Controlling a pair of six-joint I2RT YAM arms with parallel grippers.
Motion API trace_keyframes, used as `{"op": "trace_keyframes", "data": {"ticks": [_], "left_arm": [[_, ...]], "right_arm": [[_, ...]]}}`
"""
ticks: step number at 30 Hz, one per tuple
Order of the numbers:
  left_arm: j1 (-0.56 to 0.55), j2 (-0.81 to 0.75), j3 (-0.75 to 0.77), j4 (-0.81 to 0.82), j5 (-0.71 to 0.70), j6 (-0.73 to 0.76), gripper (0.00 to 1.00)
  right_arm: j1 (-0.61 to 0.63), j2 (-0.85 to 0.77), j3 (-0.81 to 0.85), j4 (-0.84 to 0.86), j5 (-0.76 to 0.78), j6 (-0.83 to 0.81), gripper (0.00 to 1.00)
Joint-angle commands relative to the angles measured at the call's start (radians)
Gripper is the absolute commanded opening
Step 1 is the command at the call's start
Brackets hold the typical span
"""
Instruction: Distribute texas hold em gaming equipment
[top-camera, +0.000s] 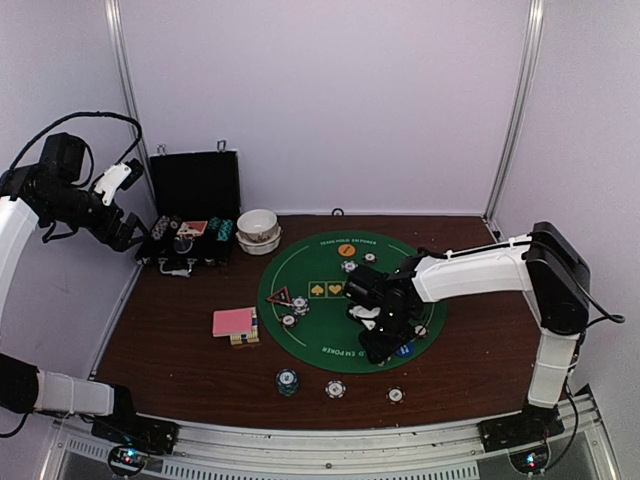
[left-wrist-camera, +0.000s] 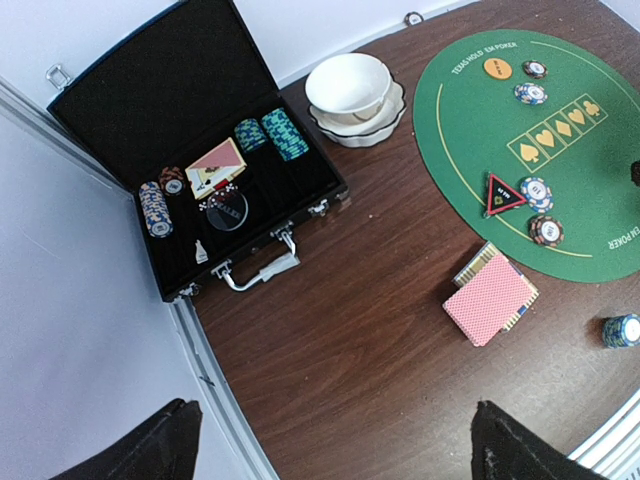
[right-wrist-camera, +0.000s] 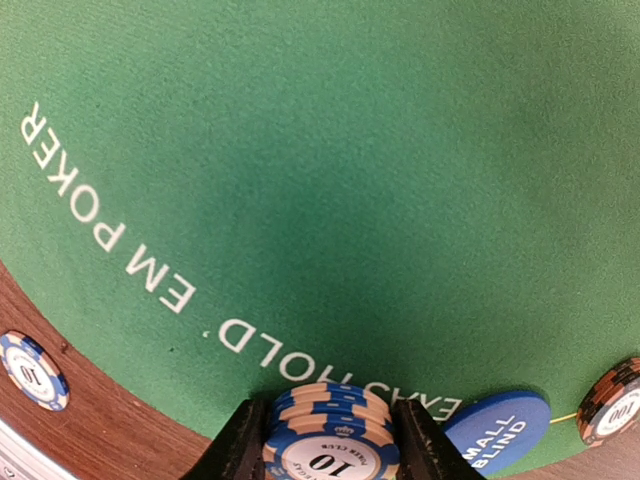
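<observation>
Now, right claw (right-wrist-camera: 332, 450) pinches a blue chip stack (right-wrist-camera: 330, 415) low over the green mat (right-wrist-camera: 300, 150).
Likely a placement: lower straight, keep the stack level, and release gently, clear of the small-blind button (right-wrist-camera: 497, 428) just beside the claw. Left claw (left-wrist-camera: 335, 445) gapes wide, empty.

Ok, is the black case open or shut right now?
Open. The case has its lid raised, and chip stacks and cards show inside it.

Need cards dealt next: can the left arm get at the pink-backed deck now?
Probably yes: the deck lies uncovered beside the mat, and the left gripper hangs open above that side.
</observation>
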Motion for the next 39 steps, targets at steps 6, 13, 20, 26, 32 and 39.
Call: {"op": "trace_keyframes", "data": {"ticks": [6, 13, 20, 26, 32, 39], "left_arm": [[0.007, -0.007, 0.02, -0.01, 0.015, 0.001, 0.98], [0.007, 0.002, 0.016, -0.015, 0.001, 0.003, 0.98], [0.007, 0.015, 0.019, -0.023, 0.0, -0.001, 0.97], [0.007, 0.016, 0.018, -0.024, -0.008, 0.001, 0.98], [0.007, 0.016, 0.022, -0.026, -0.002, 0.004, 0.98], [0.007, 0.015, 0.023, -0.025, 0.008, 0.003, 0.97]], "right_arm": [[-0.019, 0.004, -0.023, 0.027, 0.021, 0.003, 0.34], [-0.014, -0.061, 0.044, -0.017, 0.034, 0.011, 0.59], [0.096, -0.078, 0.219, -0.087, 0.041, -0.003, 0.73], [0.21, 0.041, 0.452, -0.16, -0.072, -0.018, 0.8], [0.289, 0.16, 0.586, -0.184, -0.065, -0.063, 0.86], [0.302, 0.271, 0.659, -0.193, -0.052, -0.083, 0.87]]}}
